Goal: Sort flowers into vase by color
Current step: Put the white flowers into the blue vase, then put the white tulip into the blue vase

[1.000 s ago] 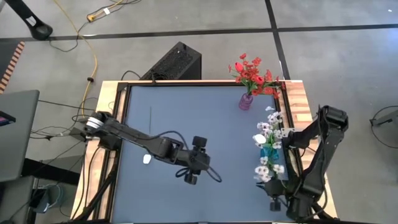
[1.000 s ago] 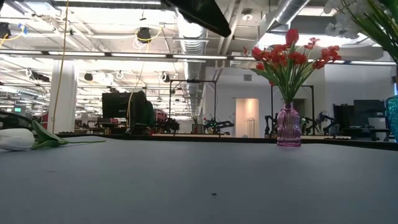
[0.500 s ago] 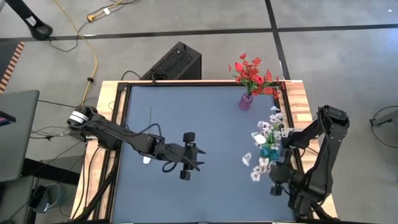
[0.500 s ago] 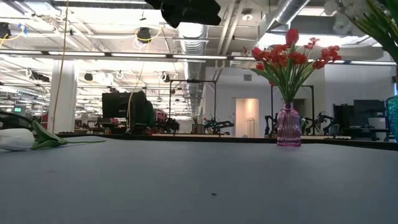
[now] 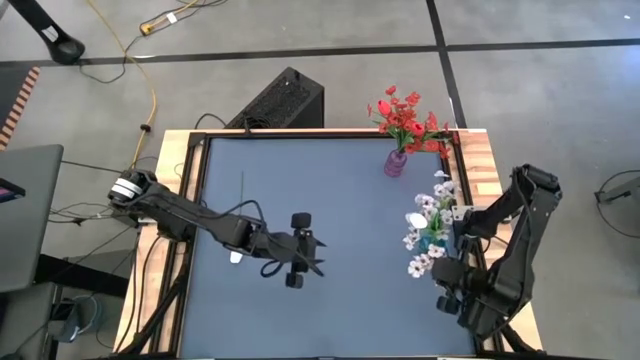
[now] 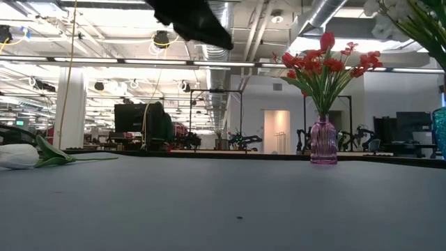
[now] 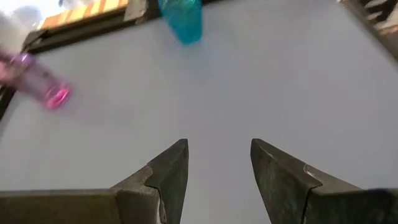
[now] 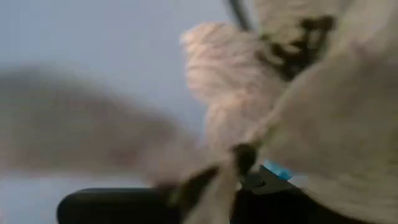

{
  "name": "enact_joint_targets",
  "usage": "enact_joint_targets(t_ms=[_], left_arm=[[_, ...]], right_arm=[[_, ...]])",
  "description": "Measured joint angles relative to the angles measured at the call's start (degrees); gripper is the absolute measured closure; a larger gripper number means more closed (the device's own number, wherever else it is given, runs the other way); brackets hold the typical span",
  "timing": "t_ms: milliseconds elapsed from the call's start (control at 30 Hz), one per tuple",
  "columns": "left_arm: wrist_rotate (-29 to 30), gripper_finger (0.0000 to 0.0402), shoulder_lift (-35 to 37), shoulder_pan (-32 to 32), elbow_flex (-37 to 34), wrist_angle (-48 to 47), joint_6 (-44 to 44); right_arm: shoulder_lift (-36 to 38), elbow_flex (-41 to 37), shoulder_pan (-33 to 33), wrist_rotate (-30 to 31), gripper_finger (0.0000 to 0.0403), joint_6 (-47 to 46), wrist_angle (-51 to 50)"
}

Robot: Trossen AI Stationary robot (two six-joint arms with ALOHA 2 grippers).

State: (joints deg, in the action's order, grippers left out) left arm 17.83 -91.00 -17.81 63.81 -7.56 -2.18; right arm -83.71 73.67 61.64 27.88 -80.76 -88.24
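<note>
Since a second ago, left gripper [image 5: 297, 262] has pulled back from mid-table toward the lone white tulip [image 5: 236, 256] and turned; right arm's white spray [image 5: 421, 252] has swung in toward the teal vase [image 5: 432, 242].

Landmark: teal vase, at the table's [image 5: 340, 190] right edge.
- Pink vase [image 5: 396, 163] with red flowers [image 5: 405, 118]: beyond the teal vase, at the far right corner. Red looks sorted.
- White blossoms stand in and just beside the teal vase.
- Right gripper [image 5: 446, 297]: near side of the teal vase, fingers closed. Wrist view is filled with blurred white petals [image 8: 323, 124]; whether a stem is pinched cannot be told.
- White tulip: far across the table from the teal vase, lying flat near the left edge. Low view shows the bloom [image 6: 19, 156] with the stem [image 6: 94, 157] running along the table.
- Left gripper: between tulip and teal vase, close to the tulip, jaws apart and empty, facing the vases.

Judgement: the tulip is the last loose flower and the left arm is nearer. It lies behind the gripper, so the arm must turn back, then close across the stem.
</note>
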Motion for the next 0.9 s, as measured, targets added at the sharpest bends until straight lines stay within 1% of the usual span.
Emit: enact_joint_targets(t_ms=[100,200,300,333,400,500,533,600,667,800,900], left_arm=[[2.27,0.0237,0.00,1.30,0.02,-3.54,1.89],[2.64,0.0237,0.00,3.17,0.02,-9.03,3.80],[2.99,0.0237,0.01,4.93,0.02,-15.35,8.60],[3.89,0.0237,0.27,5.42,0.02,-17.78,11.25],[7.50,0.0237,0.73,6.33,0.04,-23.10,18.95],[13.07,0.0237,2.21,8.28,0.04,-36.41,30.97],[13.94,0.0237,2.59,9.19,0.04,-41.12,35.18],[13.89,0.0237,3.26,10.93,-0.43,-48.40,41.71],[12.18,0.0237,4.56,12.28,-1.93,-52.11,44.87],[5.45,0.0237,9.44,15.20,-8.91,-50.57,48.14],[3.74,0.0237,14.22,18.06,-15.70,-48.55,52.70]], right_arm=[[0.36,1.55,0.02,-4.47,0.0365,-0.34,1.90],[0.58,3.27,0.14,-9.59,0.0349,-0.38,2.29],[0.60,4.90,0.41,-14.19,0.0334,-1.64,2.44],[0.63,5.26,0.64,-15.34,0.0330,-2.63,2.56],[0.64,5.70,1.31,-16.35,0.0322,-5.25,2.85],[0.64,5.88,2.76,-16.74,0.0313,-8.15,4.44],[0.64,5.88,3.27,-16.72,0.0311,-8.56,5.02],[0.49,5.86,4.17,-16.50,0.0308,-9.19,6.02],[0.28,5.84,5.08,-16.20,0.0306,-9.24,7.23],[-0.39,5.82,7.07,-15.65,0.0305,-9.28,9.38],[-1.25,5.77,8.84,-14.35,0.0305,-9.27,10.43]])
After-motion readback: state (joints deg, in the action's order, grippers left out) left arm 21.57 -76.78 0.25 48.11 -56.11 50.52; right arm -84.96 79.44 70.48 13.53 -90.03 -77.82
